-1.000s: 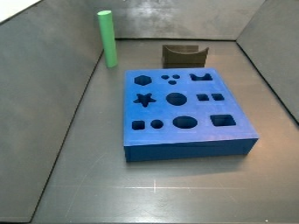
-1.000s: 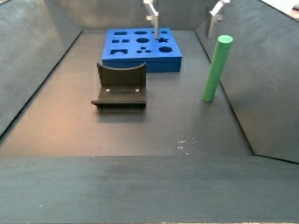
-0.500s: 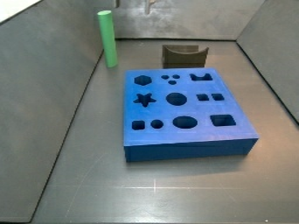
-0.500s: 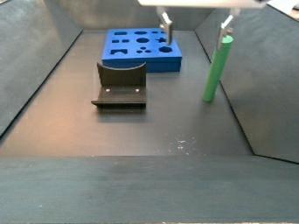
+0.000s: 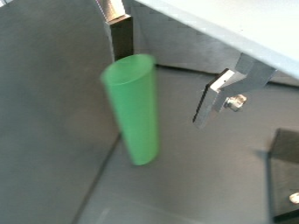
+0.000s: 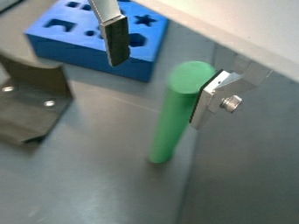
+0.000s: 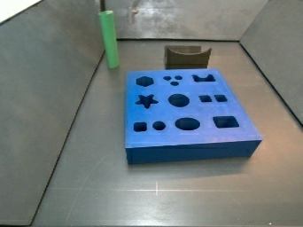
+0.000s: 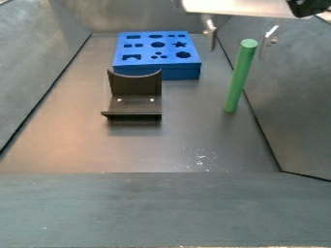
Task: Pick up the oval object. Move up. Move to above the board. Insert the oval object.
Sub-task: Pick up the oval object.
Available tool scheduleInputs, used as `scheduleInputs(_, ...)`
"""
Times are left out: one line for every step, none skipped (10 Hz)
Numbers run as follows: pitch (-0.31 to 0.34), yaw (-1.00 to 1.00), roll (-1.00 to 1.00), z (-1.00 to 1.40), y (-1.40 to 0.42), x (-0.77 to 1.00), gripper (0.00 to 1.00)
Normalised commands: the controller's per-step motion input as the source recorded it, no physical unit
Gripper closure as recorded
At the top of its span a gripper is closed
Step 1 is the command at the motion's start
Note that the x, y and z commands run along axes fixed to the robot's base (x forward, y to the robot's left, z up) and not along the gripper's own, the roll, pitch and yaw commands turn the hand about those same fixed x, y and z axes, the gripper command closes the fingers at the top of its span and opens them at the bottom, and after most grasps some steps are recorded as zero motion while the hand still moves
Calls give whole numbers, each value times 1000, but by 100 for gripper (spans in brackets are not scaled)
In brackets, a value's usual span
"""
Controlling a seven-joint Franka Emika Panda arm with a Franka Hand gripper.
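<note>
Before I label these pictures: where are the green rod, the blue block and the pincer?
green rod [image 8: 237, 77], side view, mid-shaft.
blue block [image 7: 190, 149], side view, front wall.
pincer [image 6: 163, 61], wrist view, gap between fingertips.

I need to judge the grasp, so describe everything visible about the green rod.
The green rod is a plain, smooth, bright green cylinder with a flat top, plastic by its look. It stands upright on the dark floor beside the side wall, apart from the blue block and the fixture. The tool is open around its upper end: in a wrist view one finger sits right at the rod's top, the other stands clear.
</note>
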Motion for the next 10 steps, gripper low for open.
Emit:
scheduleInputs(-86,-189,50,-217,-271,-489,0)
scheduleInputs(-59,-74,37,-214,-189,-157,0)
scheduleInputs(-59,-51,11,-206,-163,0,0)
scheduleInputs(-29,0,0,-180,0,34,0)
scheduleInputs(0,0,-31,-120,17,54,0)
scheduleInputs(0,0,-36,-26,37,54,0)
scheduleInputs(0,0,0,-23,0,3,0)
scheduleInputs(0,0,-63,-26,111,40,0)
scheduleInputs(0,0,-6,0,80,0,0)
scheduleInputs(0,0,0,0,0,0,100)
